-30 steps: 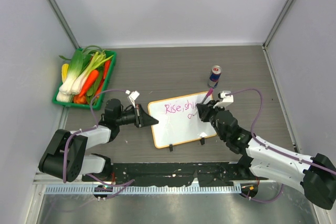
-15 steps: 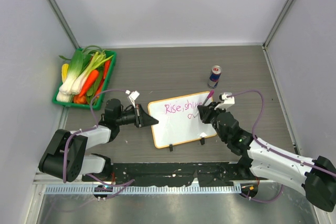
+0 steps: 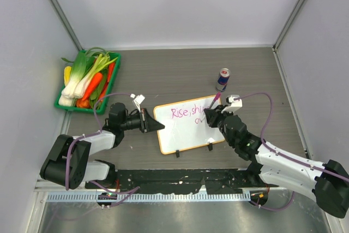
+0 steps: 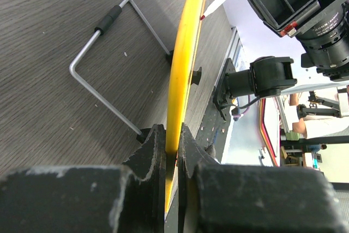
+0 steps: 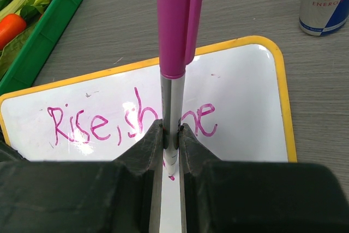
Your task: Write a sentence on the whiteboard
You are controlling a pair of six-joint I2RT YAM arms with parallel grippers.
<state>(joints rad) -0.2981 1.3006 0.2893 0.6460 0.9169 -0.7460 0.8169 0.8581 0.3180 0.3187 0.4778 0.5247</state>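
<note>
Orange-framed whiteboard [image 3: 182, 132], long axis left-right

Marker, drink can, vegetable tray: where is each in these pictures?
marker [image 5: 175, 20], right wrist view, on its pink cap.
drink can [image 3: 222, 79], top external view, on its blue side.
vegetable tray [image 5: 43, 28], right wrist view, on its green wall.

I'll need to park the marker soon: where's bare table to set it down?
Widest bare table: beyond the whiteboard, between the vegetable tray and the can. Another patch lies right of the can, toward the wall. Crowded: both whiteboard ends, where the left gripper and right gripper work.
</note>
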